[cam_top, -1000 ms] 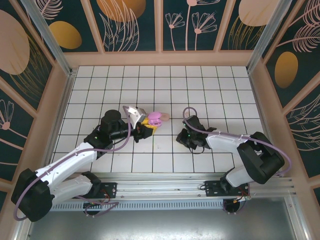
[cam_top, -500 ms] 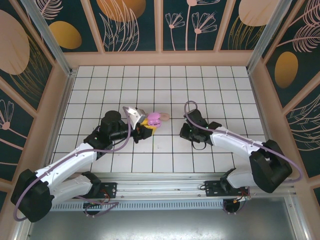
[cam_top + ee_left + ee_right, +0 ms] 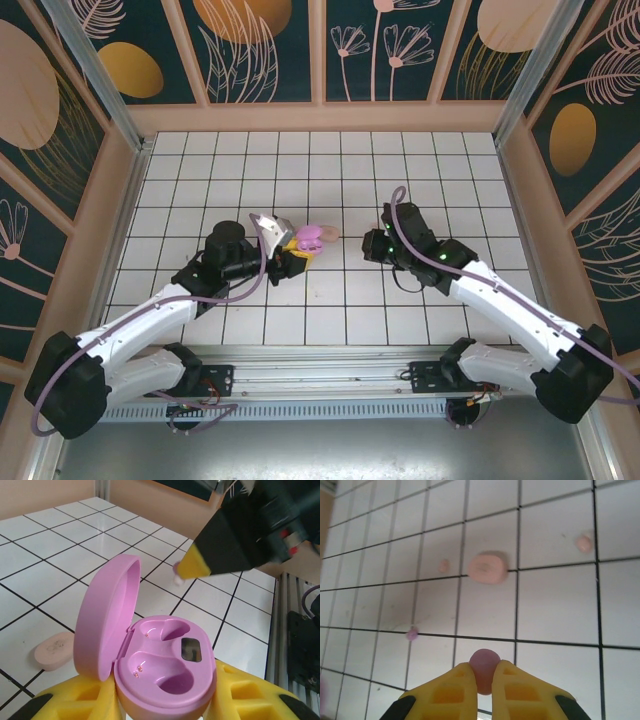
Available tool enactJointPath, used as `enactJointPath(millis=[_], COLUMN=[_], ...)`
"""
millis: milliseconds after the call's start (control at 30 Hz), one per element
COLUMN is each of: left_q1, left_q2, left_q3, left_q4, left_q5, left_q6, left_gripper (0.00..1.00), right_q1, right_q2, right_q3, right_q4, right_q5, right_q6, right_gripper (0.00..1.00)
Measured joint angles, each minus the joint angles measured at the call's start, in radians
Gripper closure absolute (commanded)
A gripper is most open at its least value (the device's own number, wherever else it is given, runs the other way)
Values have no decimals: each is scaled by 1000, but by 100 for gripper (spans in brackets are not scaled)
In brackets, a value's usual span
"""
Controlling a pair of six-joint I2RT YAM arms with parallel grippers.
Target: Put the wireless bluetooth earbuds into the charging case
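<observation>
The left gripper (image 3: pixel 297 253) is clamped on the open purple case (image 3: pixel 165 675), both sockets empty, while the right gripper (image 3: pixel 481 681), apart to the case's right, pinches a lilac earbud (image 3: pixel 485 664); a second lilac earbud (image 3: pixel 412 633) and a pink earbud (image 3: pixel 583 542) lie on the tiles outside it.

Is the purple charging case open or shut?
Open: the purple charging case has its lid raised, both wells empty.
</observation>
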Motion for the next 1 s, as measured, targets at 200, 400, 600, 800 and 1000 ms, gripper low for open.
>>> enactJointPath(millis=[200, 400, 600, 800, 1000], left_q1=[0, 0, 0, 0, 0], left_q2=[3, 14, 18, 18, 18], left_q3=[-6, -7, -16, -24, -24], left_q4=[18, 24, 51, 62, 67], left_q5=[2, 2, 21, 46, 71], left_q6=[8, 27, 53, 65, 64], left_gripper=[79, 78, 79, 78, 78], right_q1=[69, 98, 157, 217, 238], right_q2=[-14, -18, -5, 42, 82], right_q3=[84, 118, 172, 219, 224], right_q4=[-32, -45, -58, -60, -81], right_q5=[3, -37, -85, -105, -92], right_q6=[-95, -173, -235, -278, -325], right_gripper=[95, 96, 96, 96, 96])
